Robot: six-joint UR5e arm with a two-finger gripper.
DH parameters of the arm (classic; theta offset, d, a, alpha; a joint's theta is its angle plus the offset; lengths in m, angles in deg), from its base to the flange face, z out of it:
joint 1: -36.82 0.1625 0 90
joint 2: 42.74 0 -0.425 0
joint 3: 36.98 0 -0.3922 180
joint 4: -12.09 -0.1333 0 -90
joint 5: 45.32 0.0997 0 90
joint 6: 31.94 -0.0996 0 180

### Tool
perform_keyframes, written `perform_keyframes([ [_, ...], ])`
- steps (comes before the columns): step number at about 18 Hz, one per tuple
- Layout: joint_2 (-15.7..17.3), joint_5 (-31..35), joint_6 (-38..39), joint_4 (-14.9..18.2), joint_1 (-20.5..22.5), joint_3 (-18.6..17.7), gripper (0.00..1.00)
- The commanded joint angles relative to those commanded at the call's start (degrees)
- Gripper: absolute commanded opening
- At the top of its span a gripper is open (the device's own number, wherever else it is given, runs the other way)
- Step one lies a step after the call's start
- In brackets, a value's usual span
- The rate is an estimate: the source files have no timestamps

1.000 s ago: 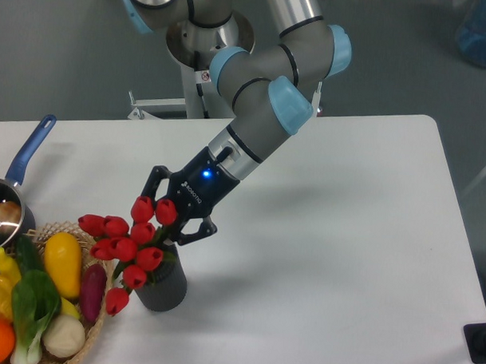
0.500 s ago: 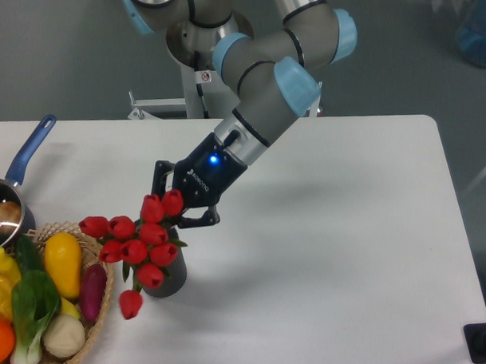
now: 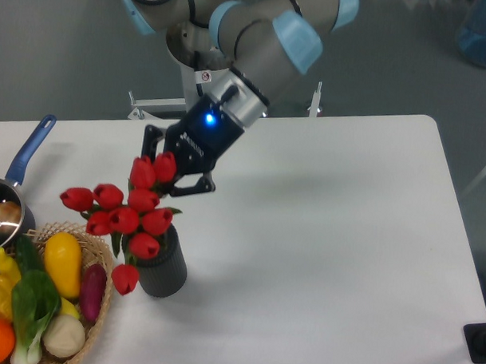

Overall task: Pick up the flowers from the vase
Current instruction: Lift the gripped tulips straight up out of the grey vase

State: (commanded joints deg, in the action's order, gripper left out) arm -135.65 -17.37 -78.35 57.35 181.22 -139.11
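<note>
Your gripper (image 3: 165, 170) is pinching the flowers (image 3: 126, 218), its black fingers pressed around the upper buds. The glossy red tulip heads are spreading wider than the dark ribbed cylindrical vase (image 3: 162, 267), hanging just above its rounded rim.

The gripper (image 3: 173, 165) now sits higher and farther toward the back of the tabletop than in the two earlier views, with its arm drawn up and back toward the base. Its jaws remain closed on the flowers (image 3: 128, 218), and the bunch rises with them: the topmost buds stand well above their former level and the whole cluster shifts up and slightly left. More of the vase (image 3: 162, 269) rim and ribbed side is exposed beneath the buds. The lowest bud hangs beside the vase, higher than half a second ago.
</note>
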Motion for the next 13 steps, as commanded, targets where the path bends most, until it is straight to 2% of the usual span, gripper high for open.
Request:
perform_keyframes([
  [6, 3.17, -0.35, 0.45, 0.00, 1.58, 1.14, 0.00],
  [13, 6.15, -0.35, 0.45, 0.00, 5.36, 2.03, 0.00],
])
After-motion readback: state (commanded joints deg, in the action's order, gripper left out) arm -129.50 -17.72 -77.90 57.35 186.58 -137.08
